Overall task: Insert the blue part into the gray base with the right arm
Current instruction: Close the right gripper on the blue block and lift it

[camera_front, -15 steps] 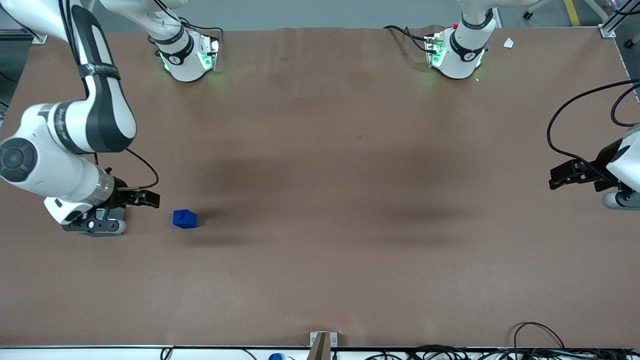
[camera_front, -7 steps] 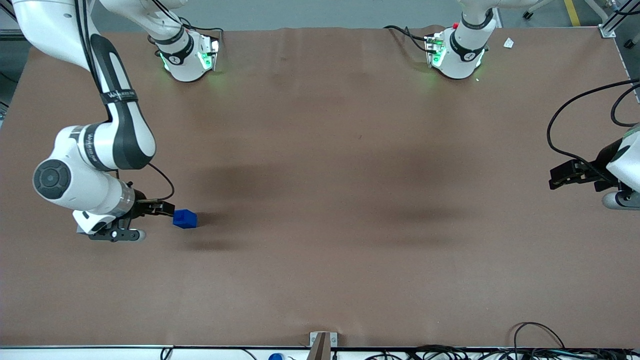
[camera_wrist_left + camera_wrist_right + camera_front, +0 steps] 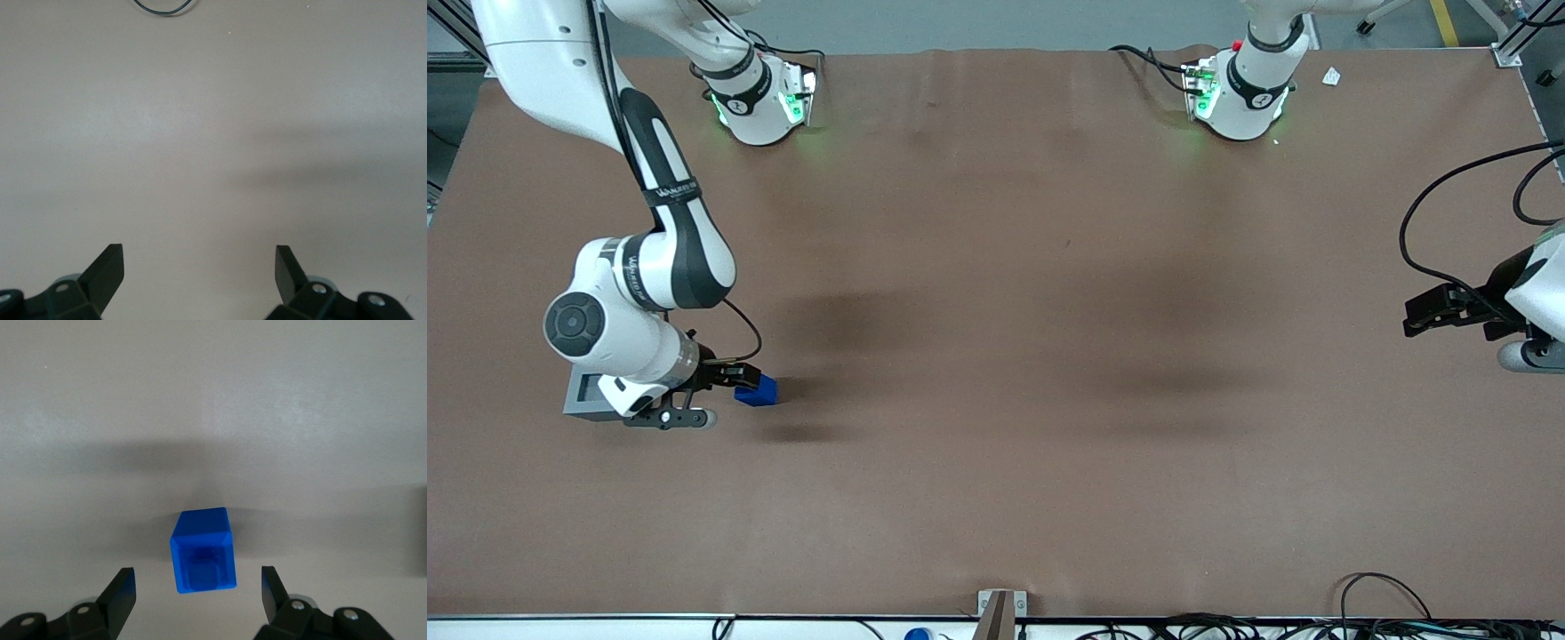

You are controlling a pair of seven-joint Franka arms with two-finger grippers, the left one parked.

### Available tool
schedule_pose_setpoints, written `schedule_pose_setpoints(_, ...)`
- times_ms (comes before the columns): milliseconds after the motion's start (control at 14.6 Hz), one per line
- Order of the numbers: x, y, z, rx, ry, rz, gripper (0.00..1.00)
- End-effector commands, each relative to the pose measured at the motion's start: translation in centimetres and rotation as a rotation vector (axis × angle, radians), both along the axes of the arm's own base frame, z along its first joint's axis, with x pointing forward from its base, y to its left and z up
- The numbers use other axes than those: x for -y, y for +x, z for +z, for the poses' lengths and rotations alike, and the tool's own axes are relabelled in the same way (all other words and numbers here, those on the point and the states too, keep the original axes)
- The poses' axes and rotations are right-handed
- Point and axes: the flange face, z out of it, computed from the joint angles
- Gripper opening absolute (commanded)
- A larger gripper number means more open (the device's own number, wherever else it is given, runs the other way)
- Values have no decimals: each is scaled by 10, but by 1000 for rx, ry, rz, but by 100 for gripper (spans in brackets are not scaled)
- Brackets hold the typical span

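Observation:
The blue part (image 3: 761, 391) lies on the brown table toward the working arm's end. In the right wrist view the blue part (image 3: 203, 547) shows a square recessed face turned toward the camera. My right arm's gripper (image 3: 743, 380) is low over the table and open. Its tips (image 3: 198, 579) are still well above the block without touching it. The gray base (image 3: 585, 395) sits on the table beside the arm's wrist, partly hidden by it, farther toward the working arm's end than the blue part.
The two arm bases (image 3: 760, 98) (image 3: 1240, 93) stand along the table's back edge. Cables (image 3: 1387, 613) lie along the front edge. A cable loop (image 3: 163, 7) shows in the left wrist view.
The right arm has swung toward the blue part, and its open gripper is now above the block. The gray base, earlier covered by the arm, now shows.

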Motion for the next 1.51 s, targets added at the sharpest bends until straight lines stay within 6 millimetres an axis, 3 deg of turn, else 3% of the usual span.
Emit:
schedule_pose_setpoints(0,-2,-7,-11,8,7,9,82)
schedule_pose_setpoints(481,4,-12,-50,5,-7,14,75)
schedule_pose_setpoints(550,4,-12,-50,6,-7,14,70)
schedule_pose_setpoints(824,12,-11,-46,2,-6,-4,35)
schedule_pose_setpoints(962,32,-6,-30,11,-4,-35,22)
schedule_pose_setpoints(1168,79,9,13,11,4,-45,7)
schedule_pose_setpoints(1443,173,24,79,-16,21,-127,5)
